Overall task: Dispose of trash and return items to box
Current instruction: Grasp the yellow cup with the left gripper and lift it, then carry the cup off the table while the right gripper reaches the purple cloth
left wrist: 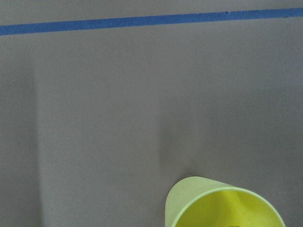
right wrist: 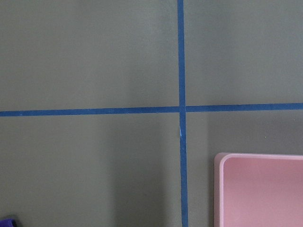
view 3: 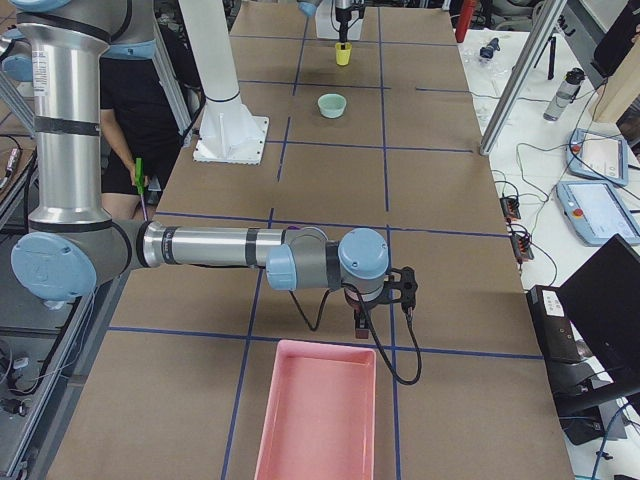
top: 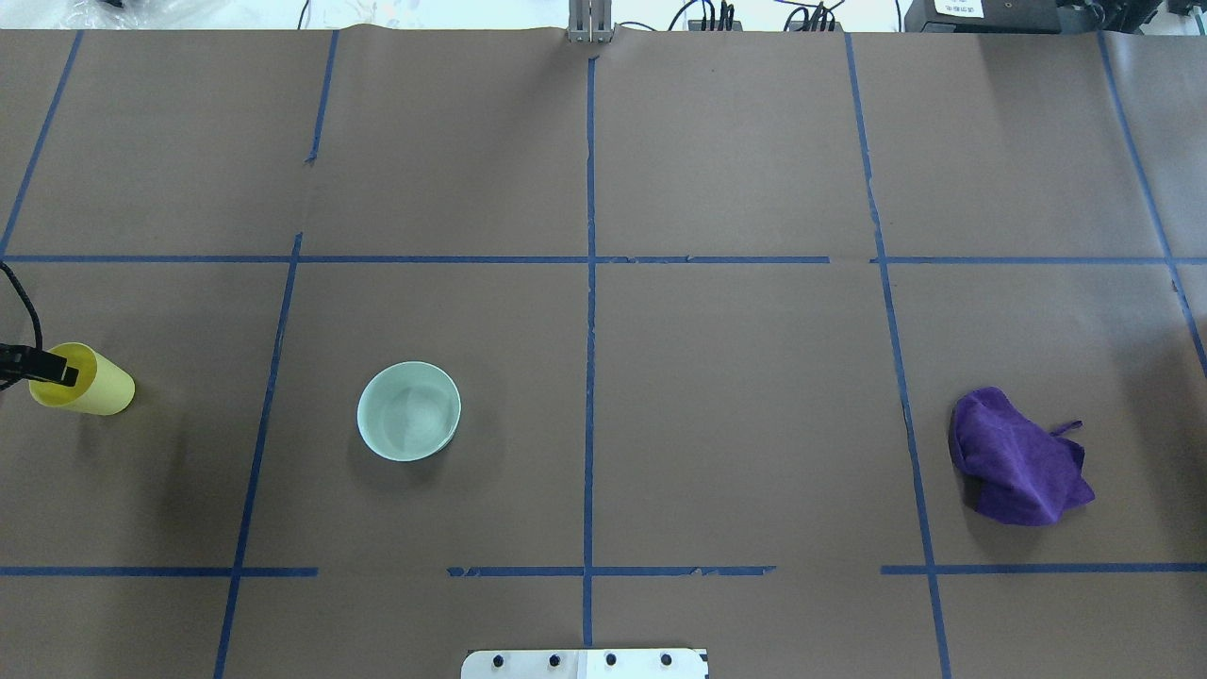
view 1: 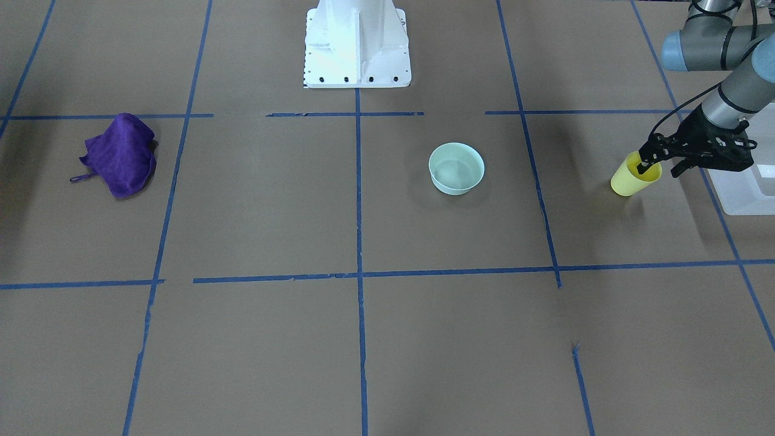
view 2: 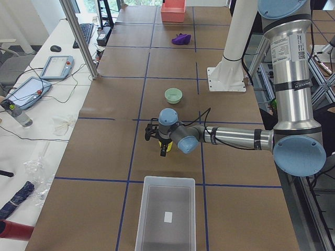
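Note:
The yellow cup (view 1: 629, 180) is at the table's left end, next to the translucent white box (view 1: 746, 195). My left gripper (view 1: 649, 165) is closing on the cup's rim, one finger inside and one outside. The cup leans a little; I cannot tell whether its base touches the table. It also shows in the overhead view (top: 99, 387) with one finger (top: 58, 373) in its mouth, and in the left wrist view (left wrist: 222, 203). The box (view 2: 165, 219) looks empty. My right gripper (view 3: 375, 300) hangs over the table by a pink tray; it is open.
A pale green bowl (view 1: 456, 168) stands upright left of the table's middle. A crumpled purple cloth (top: 1018, 457) lies toward the right end. A pink tray (view 3: 315, 410) sits at the right end. The white robot base (view 1: 357, 42) stands at the robot's edge.

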`<action>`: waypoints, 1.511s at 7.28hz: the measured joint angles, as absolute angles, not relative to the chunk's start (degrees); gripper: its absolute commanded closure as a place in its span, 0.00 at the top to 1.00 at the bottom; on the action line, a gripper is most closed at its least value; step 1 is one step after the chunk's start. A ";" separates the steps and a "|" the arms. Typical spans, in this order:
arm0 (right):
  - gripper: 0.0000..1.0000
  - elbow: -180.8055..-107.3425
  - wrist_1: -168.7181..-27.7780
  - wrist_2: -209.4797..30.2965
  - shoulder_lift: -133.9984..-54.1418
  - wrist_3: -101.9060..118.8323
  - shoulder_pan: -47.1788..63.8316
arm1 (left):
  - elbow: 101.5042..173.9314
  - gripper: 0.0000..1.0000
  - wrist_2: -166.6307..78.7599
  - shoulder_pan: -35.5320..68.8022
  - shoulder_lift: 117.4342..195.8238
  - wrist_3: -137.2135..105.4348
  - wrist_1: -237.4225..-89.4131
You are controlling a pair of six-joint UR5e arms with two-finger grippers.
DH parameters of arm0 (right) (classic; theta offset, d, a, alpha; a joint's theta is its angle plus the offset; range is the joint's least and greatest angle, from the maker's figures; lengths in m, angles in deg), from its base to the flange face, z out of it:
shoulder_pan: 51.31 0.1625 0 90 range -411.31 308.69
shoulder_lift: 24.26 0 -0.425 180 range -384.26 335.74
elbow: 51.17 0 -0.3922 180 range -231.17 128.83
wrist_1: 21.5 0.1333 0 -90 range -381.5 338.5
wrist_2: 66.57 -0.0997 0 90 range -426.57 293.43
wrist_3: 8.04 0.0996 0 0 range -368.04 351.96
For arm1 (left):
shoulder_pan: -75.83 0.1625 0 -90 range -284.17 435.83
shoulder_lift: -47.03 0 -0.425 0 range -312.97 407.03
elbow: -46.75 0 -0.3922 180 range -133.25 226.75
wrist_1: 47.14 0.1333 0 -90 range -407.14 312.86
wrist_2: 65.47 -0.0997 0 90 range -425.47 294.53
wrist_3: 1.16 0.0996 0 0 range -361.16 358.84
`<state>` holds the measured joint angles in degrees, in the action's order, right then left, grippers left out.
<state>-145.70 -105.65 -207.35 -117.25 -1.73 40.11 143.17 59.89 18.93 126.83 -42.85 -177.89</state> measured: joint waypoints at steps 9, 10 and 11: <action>1.00 -148.71 -101.10 -207.94 -117.25 5.98 36.12 | 153.34 0.00 65.15 14.19 127.35 -41.34 -166.18; 1.00 -149.17 -95.44 -207.07 -118.72 12.21 33.58 | 156.33 0.00 65.26 11.51 127.56 -36.77 -160.23; 1.00 -149.39 -88.91 -206.03 -120.37 19.31 30.37 | 158.08 0.00 65.24 7.46 128.60 -30.26 -153.74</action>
